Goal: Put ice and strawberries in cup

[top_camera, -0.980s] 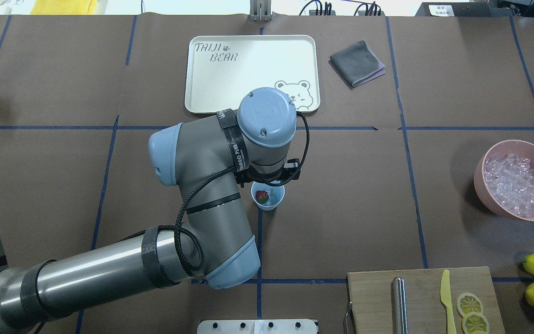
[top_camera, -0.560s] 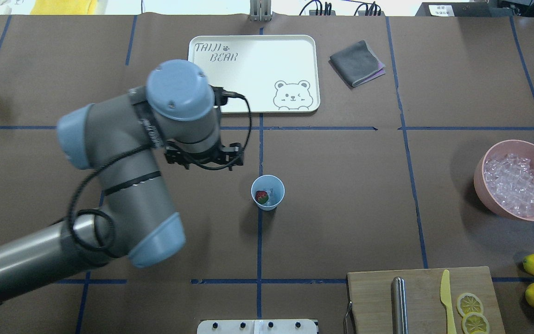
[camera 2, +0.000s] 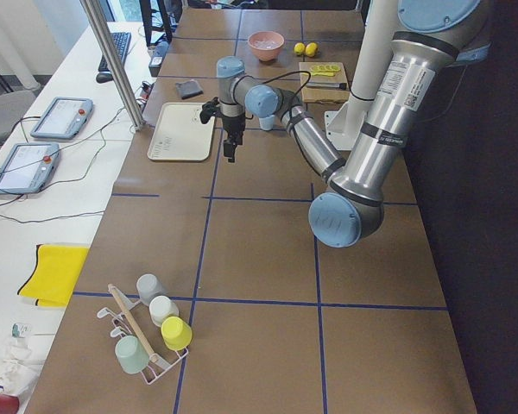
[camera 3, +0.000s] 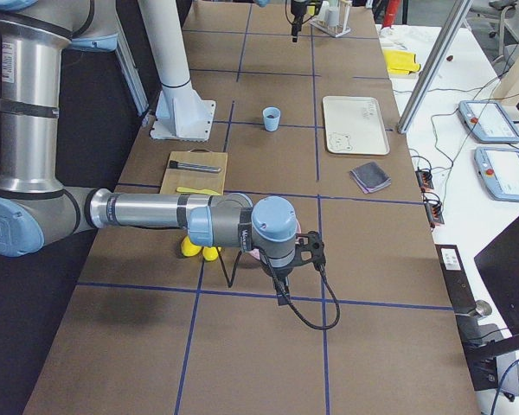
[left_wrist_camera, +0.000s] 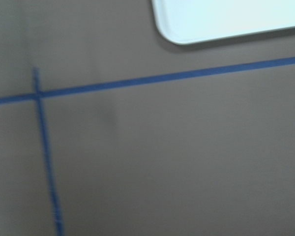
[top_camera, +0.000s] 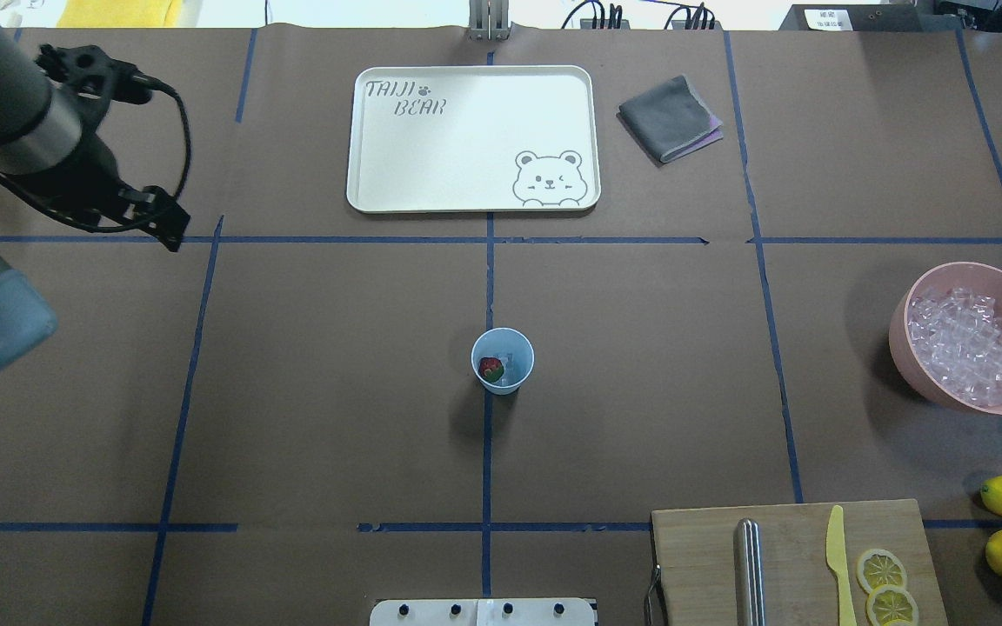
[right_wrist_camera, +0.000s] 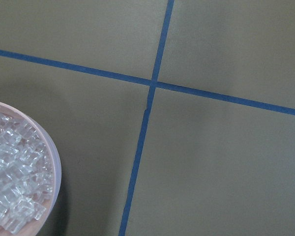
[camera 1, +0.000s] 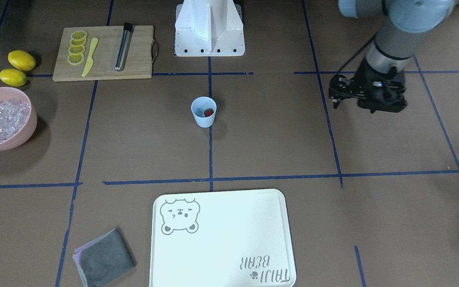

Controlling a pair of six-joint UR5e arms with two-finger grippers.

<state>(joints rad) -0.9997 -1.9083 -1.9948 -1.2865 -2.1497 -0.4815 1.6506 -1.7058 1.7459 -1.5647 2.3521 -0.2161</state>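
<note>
Cup: the cup (top_camera: 524, 374) stands upright at the centre of the overhead frame, on a blue tape line, alone on the counter.
Strawberry: the strawberry (top_camera: 490, 369) lies inside the cup against its left wall.
Ice in cup: a pale glint shows beside the berry and may be one cube, but it is too small to be sure.
Ice supply: the ice (top_camera: 966, 343) is heaped in the pink bowl (top_camera: 904, 348) at the right edge of the overhead frame, well apart from the cup.
Left tool: the left tool (top_camera: 166, 230) hangs at the upper left of the overhead frame, far from the cup. Its jaws stand wide open, and nothing shows in them.
Right tool: the right tool (camera 3: 281, 292) hangs low in the middle of the right side view, just beside the bowl. Its state cannot be told.
Step in hand: probably fetching ice, since the berry part looks done.
Doing it well: take one cube from the top of the heap and close gently, as the cubes look slick. Lift clear of the bowl rim, then release low and centred over the cup, which is light and could tip.
Risk: a cube may skid out of the jaws or bounce off the rim.
</note>
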